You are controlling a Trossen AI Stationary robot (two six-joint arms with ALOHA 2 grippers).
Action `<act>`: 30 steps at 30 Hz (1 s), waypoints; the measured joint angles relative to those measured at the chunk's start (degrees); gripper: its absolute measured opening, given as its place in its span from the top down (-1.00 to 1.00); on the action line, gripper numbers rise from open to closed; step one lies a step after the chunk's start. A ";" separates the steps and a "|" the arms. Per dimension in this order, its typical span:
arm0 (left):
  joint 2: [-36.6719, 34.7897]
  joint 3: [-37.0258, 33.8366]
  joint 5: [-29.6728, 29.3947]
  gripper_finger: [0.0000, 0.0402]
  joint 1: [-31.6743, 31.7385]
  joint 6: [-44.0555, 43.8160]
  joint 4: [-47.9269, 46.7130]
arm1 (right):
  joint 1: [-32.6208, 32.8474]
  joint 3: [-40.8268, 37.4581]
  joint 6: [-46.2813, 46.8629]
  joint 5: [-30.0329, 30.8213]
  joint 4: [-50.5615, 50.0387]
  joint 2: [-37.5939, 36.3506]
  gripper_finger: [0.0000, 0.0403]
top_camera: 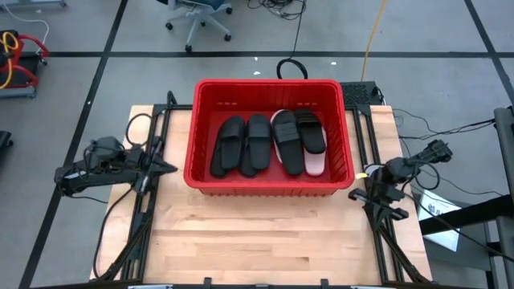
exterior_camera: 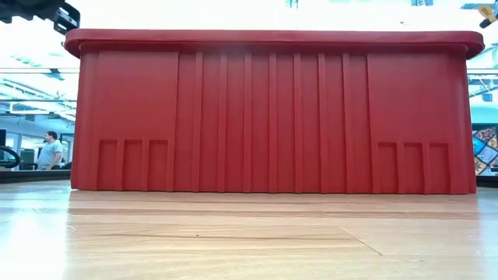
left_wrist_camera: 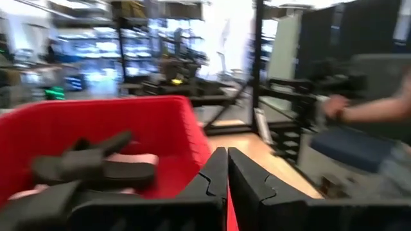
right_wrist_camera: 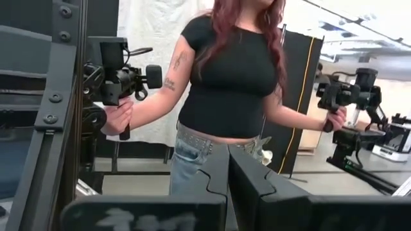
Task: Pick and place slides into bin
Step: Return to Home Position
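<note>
Left gripper (left_wrist_camera: 227, 157): we saw its two dark fingers clenched tip to tip, with nothing held between them. It hung over the table (top_camera: 265, 241), just outside the left wall of the bin (top_camera: 269, 189) and pointing at it without touching.

We logged the bin right ahead of those fingertips. It was a big red rectangular plastic basket with a rolled rim. The low view showed vertical ribs down its outer wall.

Past that wall lay the slides (top_camera: 257, 143), and every one we could see was inside the bin. The two nearest the left gripper were matte black, flat, side by side, each with a wide strap. Farther from it we counted two more black ones on top of two pale pink ones, the pink showing only at the edges. In the left wrist view, one black slide sat tilted on a pink one.

Right gripper (right_wrist_camera: 227, 160): its fingers were also clenched and empty. From above, it sat at the table's right edge, off the bin's near right corner.

Beyond its fingertips stood a person (right_wrist_camera: 225, 83) in a black top and jeans. The person held a control rig (right_wrist_camera: 115, 74) on one side and another on the other side.
</note>
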 joint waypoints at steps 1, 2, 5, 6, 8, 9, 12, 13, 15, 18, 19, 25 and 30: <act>0.00 0.00 1.75 0.93 0.00 0.00 -0.63 | 0.00 0.00 0.15 0.03 -0.34 0.00 1.00; 0.00 0.00 3.51 0.93 0.00 0.21 -1.19 | 0.00 0.00 0.24 0.03 -0.64 0.00 1.00; 0.00 -0.12 6.37 0.96 0.00 1.64 -2.47 | 0.00 0.00 0.22 0.05 -1.19 0.00 1.00; 0.00 -0.35 6.43 0.97 0.00 1.68 -2.07 | 0.00 0.00 0.18 0.05 -1.23 0.00 1.00; 0.00 -0.91 6.24 0.99 0.00 1.75 -1.28 | 0.00 0.00 0.16 0.05 -1.37 0.00 1.00; 0.00 -1.44 6.24 0.98 0.00 2.08 -0.59 | 0.00 -0.02 0.14 0.05 -1.38 0.00 1.00; -0.01 -4.37 6.93 0.94 0.00 1.74 3.64 | 0.00 -0.02 0.13 0.06 -1.38 0.00 1.00; -0.02 -5.63 7.91 0.93 0.01 1.25 5.31 | 0.00 -0.02 0.12 0.09 -1.38 0.00 1.00; -0.02 -8.28 10.43 0.93 0.00 0.30 8.69 | 0.00 -0.02 0.09 0.07 -1.38 0.00 1.00; 0.00 -12.18 14.66 0.98 0.00 -1.03 13.01 | 0.00 -0.02 0.08 0.09 -1.38 0.00 1.00; 0.00 -13.27 16.28 0.99 0.02 -1.81 14.46 | -0.02 -0.02 0.07 0.11 -1.38 0.00 1.00; -0.04 -18.21 29.14 0.93 0.04 -4.00 23.41 | 0.00 -0.07 0.02 0.12 -1.38 0.00 1.00; -0.04 -20.22 35.09 0.95 0.04 -4.00 25.64 | -0.01 -0.07 0.01 0.12 -1.38 0.00 1.00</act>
